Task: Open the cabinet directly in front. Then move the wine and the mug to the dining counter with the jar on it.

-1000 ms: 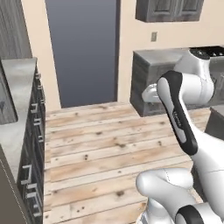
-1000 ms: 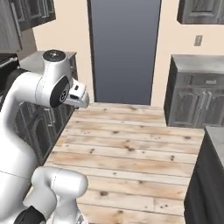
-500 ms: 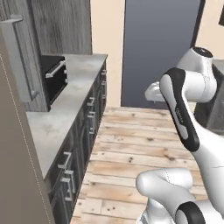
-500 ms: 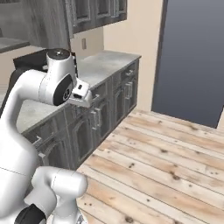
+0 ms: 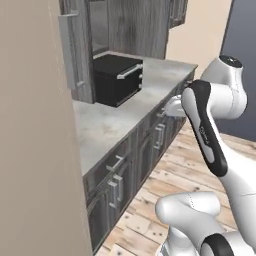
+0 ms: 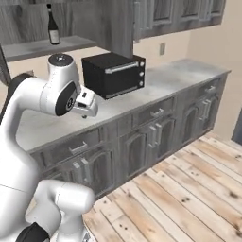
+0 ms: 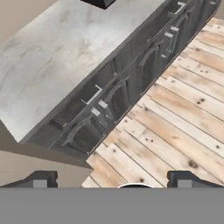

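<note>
The gripper (image 7: 111, 181) hangs empty with its two dark fingertips (image 7: 40, 178) spread wide apart, looking down on the front edge of a grey marble worktop (image 7: 65, 57) and the plank floor (image 7: 175, 127) beside it. Under the worktop run dark grey base cabinets (image 6: 142, 142) with straight silver handles.

A black toaster oven (image 6: 113, 73) stands on the worktop against the wall. The gripper, seen from the right base camera (image 6: 85, 101), is held up over the worktop's front edge, just left of the oven and apart from it.

Above the oven, the wall cabinet (image 6: 101, 23) stands open, both doors swung out. The wine (image 6: 53, 26) is upright on the cabinet's lower shelf (image 6: 45, 47), up and to the left of the oven, well above the gripper. In the left base view one open door's bar handle (image 5: 67, 50) is above and left of the oven (image 5: 117, 77).
</note>
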Tool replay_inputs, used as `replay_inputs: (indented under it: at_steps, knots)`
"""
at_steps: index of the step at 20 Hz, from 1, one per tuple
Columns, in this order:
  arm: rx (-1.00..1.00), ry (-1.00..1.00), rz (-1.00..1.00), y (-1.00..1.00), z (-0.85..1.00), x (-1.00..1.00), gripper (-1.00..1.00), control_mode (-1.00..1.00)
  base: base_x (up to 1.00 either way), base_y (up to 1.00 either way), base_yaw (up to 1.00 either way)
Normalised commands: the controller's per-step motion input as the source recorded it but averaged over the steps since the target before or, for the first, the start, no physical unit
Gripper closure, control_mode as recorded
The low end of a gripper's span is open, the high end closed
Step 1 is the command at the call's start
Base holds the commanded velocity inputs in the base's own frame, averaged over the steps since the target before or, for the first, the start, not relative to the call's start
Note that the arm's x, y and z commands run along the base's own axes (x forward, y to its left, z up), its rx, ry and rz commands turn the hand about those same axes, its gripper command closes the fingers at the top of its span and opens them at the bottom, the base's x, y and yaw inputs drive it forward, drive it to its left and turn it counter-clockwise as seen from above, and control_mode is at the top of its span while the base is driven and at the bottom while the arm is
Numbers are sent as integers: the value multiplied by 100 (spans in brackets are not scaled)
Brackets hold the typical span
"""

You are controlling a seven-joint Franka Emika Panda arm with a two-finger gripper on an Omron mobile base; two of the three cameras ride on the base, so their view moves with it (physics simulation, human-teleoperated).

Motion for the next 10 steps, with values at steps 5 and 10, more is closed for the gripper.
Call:
replay_inputs:
  at_steps: [5,10]
  knots:
    - [0,0,0,0,0,0,-100,100,28,-66,49]
    - [0,0,0,0,0,0,-100,100,36,-63,49]
